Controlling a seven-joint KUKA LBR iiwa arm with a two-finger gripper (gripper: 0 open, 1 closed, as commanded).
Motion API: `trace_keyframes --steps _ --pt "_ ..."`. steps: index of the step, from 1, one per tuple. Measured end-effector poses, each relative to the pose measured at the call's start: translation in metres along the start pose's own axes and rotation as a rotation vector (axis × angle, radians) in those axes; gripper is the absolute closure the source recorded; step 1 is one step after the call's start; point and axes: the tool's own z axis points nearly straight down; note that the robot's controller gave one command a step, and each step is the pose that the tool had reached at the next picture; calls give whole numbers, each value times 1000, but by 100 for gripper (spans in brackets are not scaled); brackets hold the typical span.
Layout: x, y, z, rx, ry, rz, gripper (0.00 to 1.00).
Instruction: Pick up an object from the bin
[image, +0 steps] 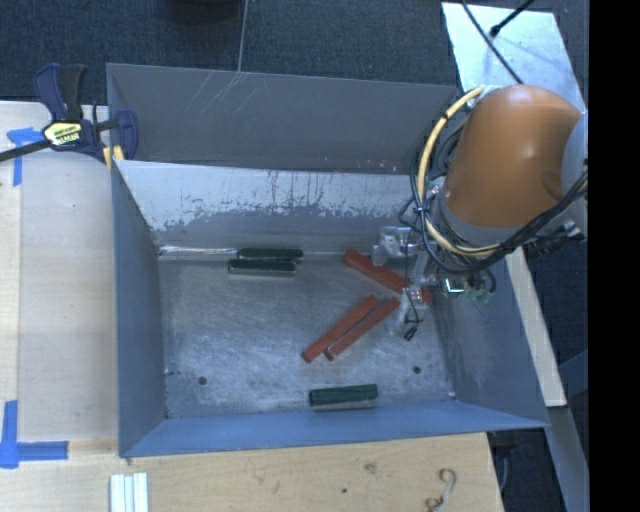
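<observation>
Bars (348, 330) red-brown, flat, paired | blocks (343, 397) dark, oblong | bin (140, 330) scuffed metal

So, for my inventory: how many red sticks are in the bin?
3 red sticks. Two lie side by side in the middle; one behind them ends at the gripper; the arm may hide more.

The arm (505, 150) reaches in from the right, cables (432, 150) looping its wrist, hand (410, 310) pointing downward.
</observation>
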Motion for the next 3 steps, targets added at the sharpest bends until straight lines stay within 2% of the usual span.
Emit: trace_keyframes --steps 1,2,3 --pt "-24 18 158 0 -2 -679 0" --pt "-26 17 156 2 -8 -675 100" --pt "-47 -49 24 8 -14 -781 100"
